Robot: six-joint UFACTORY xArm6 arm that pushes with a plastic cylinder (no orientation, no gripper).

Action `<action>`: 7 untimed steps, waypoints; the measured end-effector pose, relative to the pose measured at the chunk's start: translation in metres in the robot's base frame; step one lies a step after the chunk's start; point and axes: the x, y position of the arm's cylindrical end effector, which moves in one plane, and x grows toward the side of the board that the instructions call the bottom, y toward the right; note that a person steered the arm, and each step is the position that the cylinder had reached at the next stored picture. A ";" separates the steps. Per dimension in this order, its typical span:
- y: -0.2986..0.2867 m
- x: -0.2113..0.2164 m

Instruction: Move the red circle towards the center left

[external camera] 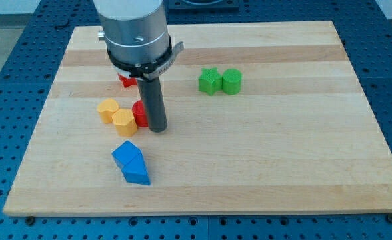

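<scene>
The red circle (139,114) lies left of the board's centre, partly hidden behind my rod. My tip (157,129) rests on the board, touching the red circle's right side. Two yellow blocks sit just left of the red circle: one (107,109) further left and a pentagon-like one (124,123) touching the red circle. Another red block (126,80) is mostly hidden under the arm's body, above the red circle.
Two blue blocks (131,163) lie together below the yellow ones. A green star (209,81) and a green round block (232,81) sit side by side right of centre near the view's top. The wooden board (283,167) ends at the left around x=40.
</scene>
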 end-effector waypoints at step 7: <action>-0.073 -0.077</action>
